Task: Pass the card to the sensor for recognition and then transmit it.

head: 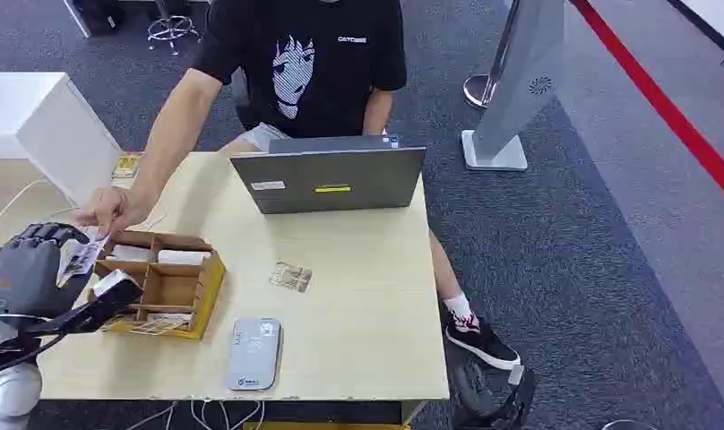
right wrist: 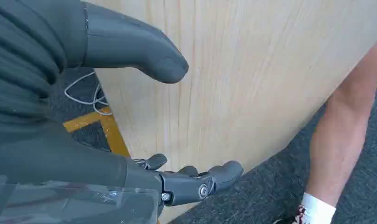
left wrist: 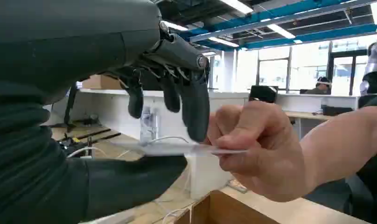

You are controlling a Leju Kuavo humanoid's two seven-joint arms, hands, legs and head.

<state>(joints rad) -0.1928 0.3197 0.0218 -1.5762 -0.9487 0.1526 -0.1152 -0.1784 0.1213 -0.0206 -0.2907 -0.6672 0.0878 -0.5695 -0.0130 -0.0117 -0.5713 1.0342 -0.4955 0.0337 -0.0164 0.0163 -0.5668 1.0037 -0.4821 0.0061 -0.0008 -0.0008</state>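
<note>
Left hand (head: 31, 269) raised at the left edge of the pale wooden counter (head: 358, 305), just beside the open wooden compartment box (head: 166, 282). A thin white printed card (head: 79, 258) lies flat between its thick grey thumb and the dark fingers (left wrist: 196, 109) hanging above it; the left wrist view shows the card resting on the thumb while a person's hand (left wrist: 254, 149) pinches its far edge. Whether the robot's fingers press on the card I cannot tell; they look a little apart from it, so the grip reads as unsettled. Likely a handover in progress, direction not clear from this moment. Right hand (right wrist: 186, 182) hangs low beside the counter's side panel, fingers loosely apart, holding nothing. The flat grey rounded sensor pad (head: 254, 354) lies near the counter's front edge, just right of the box; a small patterned card (head: 290, 277) lies beyond it, a grey laptop (head: 330, 179) further back. To do this step well: close fingers squarely onto the card's face against the thumb before the person lets go, keep the card level, then carry it over the box wall without clipping it and lower it flat above the pad.
</note>
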